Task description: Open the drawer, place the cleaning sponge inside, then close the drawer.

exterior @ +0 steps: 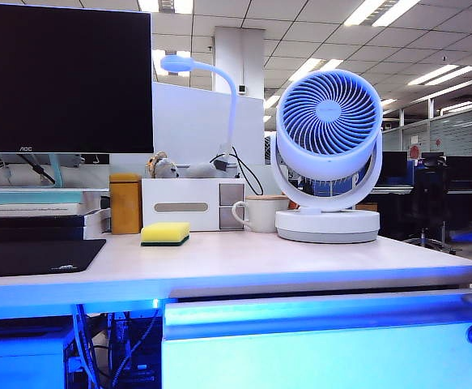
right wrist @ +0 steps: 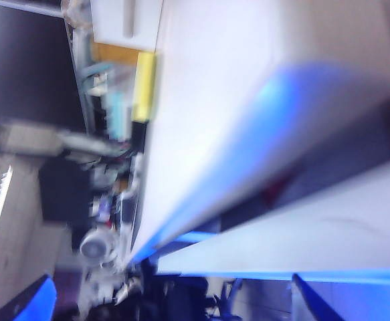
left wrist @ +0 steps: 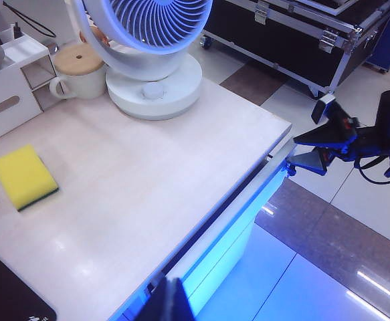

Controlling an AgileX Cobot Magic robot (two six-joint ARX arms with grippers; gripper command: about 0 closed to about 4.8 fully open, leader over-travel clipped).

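The cleaning sponge [exterior: 165, 233], yellow with a dark green underside, lies flat on the pale desk top [exterior: 300, 259], left of middle; it also shows as the sponge [left wrist: 25, 177] and the sponge [right wrist: 144, 85]. Below the desk's front edge runs the drawer [exterior: 325, 344], a wide blue-lit white front, with a dark gap above its lip. My left gripper [left wrist: 171, 302] is shut and empty above the desk's front edge. My right gripper [left wrist: 304, 151] stands open at the drawer's [left wrist: 225, 251] right end, off the desk corner. In its own blurred view the right gripper [right wrist: 171, 304] has nothing between its wide-set fingers.
Along the back of the desk stand a white fan [exterior: 328, 154], a mug [exterior: 260, 214], a white organizer box [exterior: 191, 205] and an orange box [exterior: 125, 203]. A black mouse mat [exterior: 33, 255] lies at the left, under a monitor [exterior: 61, 77]. Black cases [left wrist: 302, 33] stand on the floor.
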